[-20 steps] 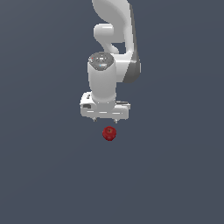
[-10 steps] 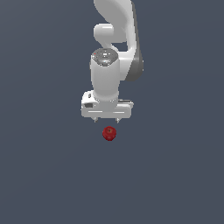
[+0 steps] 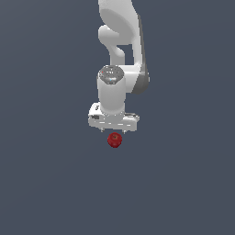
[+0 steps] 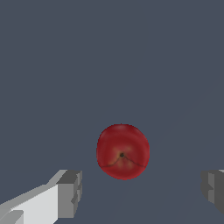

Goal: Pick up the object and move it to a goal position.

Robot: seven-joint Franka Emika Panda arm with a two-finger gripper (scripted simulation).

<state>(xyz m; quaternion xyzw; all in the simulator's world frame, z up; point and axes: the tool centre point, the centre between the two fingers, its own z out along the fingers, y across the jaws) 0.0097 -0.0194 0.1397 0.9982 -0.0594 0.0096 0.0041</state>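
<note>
Looks like we're at the approach step: the gripper (image 4: 139, 192) hangs over the little red apple (image 3: 114, 140) on the bare floor, fingers spread wide, so next it should drop down and close around it.

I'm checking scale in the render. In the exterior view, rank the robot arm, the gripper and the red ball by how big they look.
Largest to smallest in the exterior view:
1. Robot arm, by far the biggest.
2. Gripper, its white body wider than the ball.
3. Red ball, smallest.
All three sit close together, so nearness to the camera hardly affects the order.
</note>
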